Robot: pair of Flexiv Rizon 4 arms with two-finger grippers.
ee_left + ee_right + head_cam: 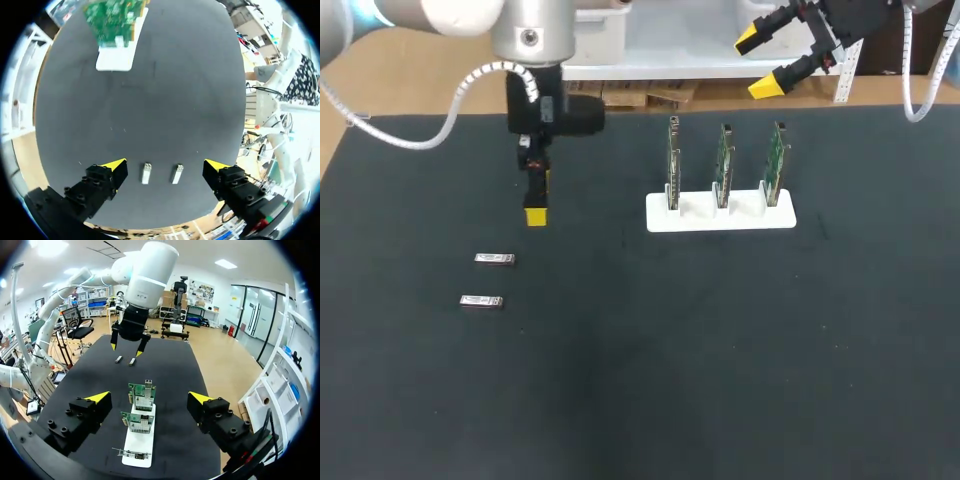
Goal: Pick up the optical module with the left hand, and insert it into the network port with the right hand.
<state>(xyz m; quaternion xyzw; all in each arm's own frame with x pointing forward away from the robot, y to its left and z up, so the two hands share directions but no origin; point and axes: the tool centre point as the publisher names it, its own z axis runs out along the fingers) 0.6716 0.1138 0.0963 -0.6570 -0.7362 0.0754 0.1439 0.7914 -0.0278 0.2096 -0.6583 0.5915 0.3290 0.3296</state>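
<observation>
Our left gripper (165, 166), jaws apart, hangs over two optical modules (146, 173). Our right gripper (149, 397), jaws apart, faces the card rack (142, 440).

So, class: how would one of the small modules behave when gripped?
Probably stiff: the module looks like a shiny metal bar. It lies flat, so rolling or tipping seems unlikely. Its smooth, low sides might slip between the fingers.

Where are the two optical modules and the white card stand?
farther optical module (494, 260), head view, middle of its metal body.
nearer optical module (481, 301), head view, middle of its metal body.
white card stand (705, 221), head view, bare front edge of its base.
</observation>
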